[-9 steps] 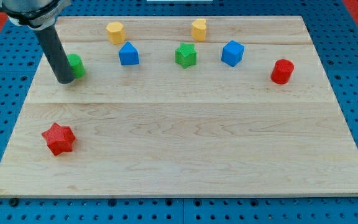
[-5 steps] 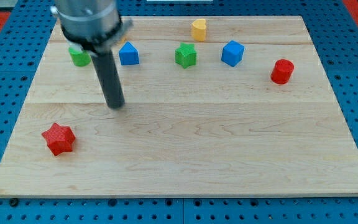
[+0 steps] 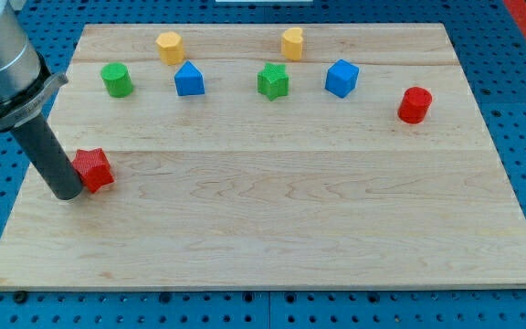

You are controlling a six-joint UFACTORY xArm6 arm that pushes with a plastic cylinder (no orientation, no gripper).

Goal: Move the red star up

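The red star [image 3: 94, 169] lies on the wooden board [image 3: 272, 210] at the view's left, about halfway up. My tip [image 3: 67, 192] rests on the board just left of and slightly below the star, touching or nearly touching its left side. The dark rod rises from there toward the view's upper left and hides part of the star's left edge.
Along the view's top lie a green cylinder [image 3: 115, 79], a yellow block [image 3: 169, 46], a blue block [image 3: 189, 79], a green star [image 3: 272, 81], a second yellow block [image 3: 291, 42], a blue cube [image 3: 341, 78] and a red cylinder [image 3: 415, 104]. The board's left edge is close to my tip.
My tip swept from the upper left to mid-board, then down to the left beside the red star. The star now sits higher up and slightly to the right of where it was.
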